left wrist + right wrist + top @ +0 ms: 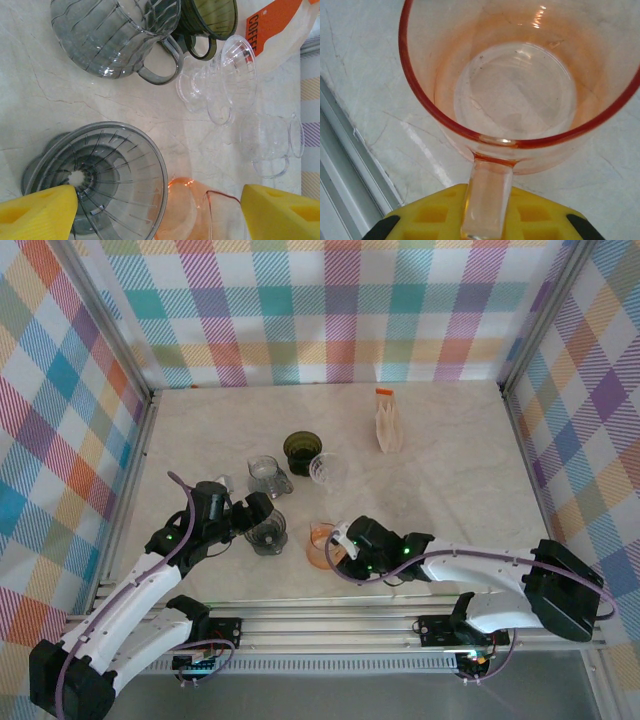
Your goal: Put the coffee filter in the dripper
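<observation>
The right gripper (487, 222) clamps the orange jug (520, 95) by its handle. The left gripper (160, 212) hangs spread above the grey dripper (100, 170). The coffee filter pack (388, 427) lies well apart from both.

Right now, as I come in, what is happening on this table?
The right gripper is shut on the handle of the orange jug, which stands on the table near the front edge. The left gripper hangs open over the grey dripper next to it and holds nothing. The pack of coffee filters sits at the back, untouched, and the dripper looks empty, so the filter step is not yet done.
</observation>
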`<state>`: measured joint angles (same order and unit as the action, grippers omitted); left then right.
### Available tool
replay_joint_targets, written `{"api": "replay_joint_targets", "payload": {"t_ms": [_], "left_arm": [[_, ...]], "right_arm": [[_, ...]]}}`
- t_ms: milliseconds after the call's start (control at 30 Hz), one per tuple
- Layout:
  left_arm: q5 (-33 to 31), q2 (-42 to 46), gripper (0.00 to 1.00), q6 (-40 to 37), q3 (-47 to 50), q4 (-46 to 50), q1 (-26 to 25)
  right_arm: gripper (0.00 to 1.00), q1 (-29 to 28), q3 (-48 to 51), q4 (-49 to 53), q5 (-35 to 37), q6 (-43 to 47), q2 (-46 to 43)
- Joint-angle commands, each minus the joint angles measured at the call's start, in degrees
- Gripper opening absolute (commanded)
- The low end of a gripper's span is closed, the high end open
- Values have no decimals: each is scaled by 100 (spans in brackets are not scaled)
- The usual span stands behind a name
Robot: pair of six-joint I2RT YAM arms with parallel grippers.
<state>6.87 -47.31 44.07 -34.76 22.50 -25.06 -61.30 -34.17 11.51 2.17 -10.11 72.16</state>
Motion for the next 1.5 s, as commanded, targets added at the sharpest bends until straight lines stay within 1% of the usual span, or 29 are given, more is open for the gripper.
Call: {"api": "replay_joint_targets", "payload": {"t_ms": [0,33,67,133,200,267,333,433,500,567,633,700,800,900,1000,1100,1300,1467], "left_arm": [[7,-15,85,-61,-127,86,-34],[2,-15,86,-58,-127,83,-34],[2,-3,85,-65,-138,87,-34],[-6,-4,86,-61,-156,119,-32],[6,24,86,-61,-178,136,-34],[9,49,86,-55,-205,162,-29],[-25,95,86,-61,-249,227,-34],[-156,219,87,-88,-406,426,-23],[-397,366,87,-93,-558,648,-25],[-736,566,87,-85,-712,918,-25],[-1098,812,88,-83,-850,1158,-21],[-1596,1111,89,-79,-1013,1454,-24],[-2366,1555,93,-24,-1215,1889,-25],[-2758,2010,95,-9,-1294,2036,-21],[-2850,2411,97,17,-1215,1966,-25],[-2846,2567,98,40,-1152,1976,-19],[-2667,2434,98,81,-1128,2056,-22],[-2505,2351,98,128,-1042,1962,-25]], "right_arm": [[19,-201,127,166,295,-245,-48],[21,-231,145,165,346,-283,-56],[24,-274,163,164,386,-323,-73],[35,-339,152,177,498,-390,-126],[50,-364,87,248,556,-404,-218],[59,-396,-12,391,597,-408,-364],[64,-455,-159,563,634,-428,-568],[69,-628,-509,770,663,-519,-825],[70,-773,-908,845,719,-663,-703],[70,-932,-1333,898,1009,-829,-407],[70,-1075,-1719,875,1115,-1019,7],[70,-1192,-2093,810,1278,-1265,485],[70,-1314,-2580,744,1380,-1534,1237],[70,-1403,-3076,797,1478,-1788,1938],[70,-1435,-3477,887,1681,-2121,2502],[69,-1434,-3851,1145,1942,-2394,2961],[64,-1403,-4326,1430,2294,-2593,3582],[56,-1301,-4496,1508,2293,-2614,3864]]}}
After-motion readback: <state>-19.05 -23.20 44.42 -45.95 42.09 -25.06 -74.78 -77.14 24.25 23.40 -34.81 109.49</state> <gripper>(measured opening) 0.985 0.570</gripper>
